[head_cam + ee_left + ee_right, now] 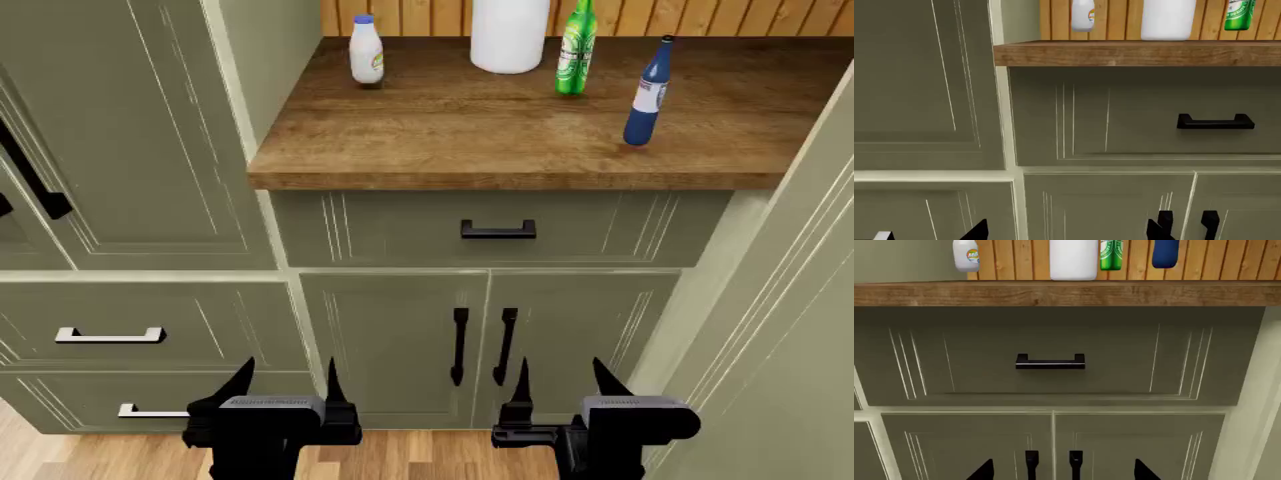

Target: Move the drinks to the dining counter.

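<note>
Three drinks stand on a dark wood worktop (507, 140): a small white bottle (366, 50) with a blue cap at the back left, a green glass bottle (575, 55) at the back, and a slim dark-blue bottle (647, 92) further right and nearer. The wrist views show the white bottle (1083, 15), the green bottle (1110, 254) and the dark-blue bottle (1165, 253) from below. My left gripper (287, 385) and right gripper (561, 385) hang low in front of the cabinet doors, both open and empty, well below the bottles. The dining counter is out of view.
A large plain white cylinder (509, 35) stands between the white and green bottles. Under the worktop are a drawer with a black handle (498, 231) and two doors with vertical handles (459, 345). A tall cabinet (120, 130) rises at the left, a panel (801, 300) at the right.
</note>
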{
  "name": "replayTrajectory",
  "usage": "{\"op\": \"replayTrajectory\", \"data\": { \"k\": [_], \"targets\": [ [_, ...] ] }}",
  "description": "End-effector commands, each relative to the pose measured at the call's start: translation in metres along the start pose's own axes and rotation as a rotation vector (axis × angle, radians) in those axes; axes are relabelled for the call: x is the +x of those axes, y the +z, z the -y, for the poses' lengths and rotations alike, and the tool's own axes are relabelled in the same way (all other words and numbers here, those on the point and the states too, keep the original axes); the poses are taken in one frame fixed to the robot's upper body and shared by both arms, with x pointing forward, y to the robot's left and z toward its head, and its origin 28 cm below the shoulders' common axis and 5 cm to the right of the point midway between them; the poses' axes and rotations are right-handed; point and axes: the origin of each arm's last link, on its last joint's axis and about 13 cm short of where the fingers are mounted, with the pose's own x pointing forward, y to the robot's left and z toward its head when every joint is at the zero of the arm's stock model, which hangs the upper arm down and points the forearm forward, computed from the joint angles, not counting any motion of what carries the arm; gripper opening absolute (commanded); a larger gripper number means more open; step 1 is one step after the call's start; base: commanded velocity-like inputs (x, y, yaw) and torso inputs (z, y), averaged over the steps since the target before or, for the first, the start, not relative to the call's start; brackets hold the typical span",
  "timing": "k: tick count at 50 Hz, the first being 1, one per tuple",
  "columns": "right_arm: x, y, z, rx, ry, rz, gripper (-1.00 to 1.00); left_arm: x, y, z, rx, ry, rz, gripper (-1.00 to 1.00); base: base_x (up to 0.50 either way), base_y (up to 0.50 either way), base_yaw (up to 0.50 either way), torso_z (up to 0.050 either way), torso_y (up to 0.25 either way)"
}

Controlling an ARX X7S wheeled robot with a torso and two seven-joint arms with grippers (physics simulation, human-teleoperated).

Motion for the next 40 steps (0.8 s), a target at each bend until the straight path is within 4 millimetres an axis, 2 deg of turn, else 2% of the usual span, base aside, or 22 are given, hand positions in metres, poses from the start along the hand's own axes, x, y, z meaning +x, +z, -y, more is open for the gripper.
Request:
{"op": "replayTrajectory", "data": {
  "k": [1,19,21,23,26,27,28,32,33,35,38,40],
  "targets": [
    [0.001,-0.001,-0.001,-0.010,0.005,-0.002,1.00,0.000,0.000,0.000,0.000,0.004,0.000,1.00,0.00,0.00,0.00,0.000,0.000],
    [0.001,0.000,-0.001,-0.002,0.000,0.005,1.00,-0.002,0.000,-0.001,0.003,0.008,0.001,1.00,0.00,0.00,0.00,0.000,0.000],
    [0.003,0.008,0.002,0.079,-0.020,-0.033,1.00,-0.002,0.005,-0.003,0.044,0.005,0.009,1.00,0.00,0.00,0.00,0.000,0.000],
    [0.003,0.025,0.001,0.019,0.023,0.013,1.00,0.000,0.020,-0.003,0.052,-0.034,0.034,1.00,0.00,0.00,0.00,0.000,0.000],
    [0.018,0.055,0.009,0.028,-0.004,-0.008,1.00,0.015,0.061,-0.009,0.083,-0.033,0.111,1.00,0.00,0.00,0.00,0.000,0.000],
    [0.020,0.060,0.011,0.020,-0.008,-0.012,1.00,0.015,0.068,-0.010,0.073,-0.043,0.119,1.00,0.00,0.00,0.00,0.000,0.000],
    [0.026,0.070,0.013,0.012,-0.016,-0.007,1.00,0.021,0.085,-0.012,0.095,-0.043,0.153,1.00,0.00,0.00,0.00,0.000,0.000],
    [0.040,0.096,0.021,-0.008,-0.019,0.003,1.00,0.038,0.128,-0.017,0.161,-0.053,0.214,1.00,0.00,0.00,0.00,0.000,0.000],
    [0.041,0.099,0.021,-0.007,-0.018,0.003,1.00,0.040,0.133,-0.017,0.171,-0.055,0.219,1.00,0.00,0.00,0.00,0.000,0.000],
    [0.046,0.117,0.025,-0.005,-0.026,0.016,1.00,0.050,0.157,-0.019,0.179,-0.058,0.247,1.00,0.00,0.00,0.00,0.000,0.000],
    [0.053,0.141,0.031,0.001,-0.029,0.039,1.00,0.065,0.182,-0.022,0.171,-0.053,0.262,1.00,0.00,0.00,0.00,0.000,0.000],
    [0.061,0.153,0.035,0.032,-0.020,-0.003,1.00,0.073,0.193,-0.023,0.170,-0.046,0.267,1.00,0.00,0.00,0.00,0.000,0.000]
  ]
}}
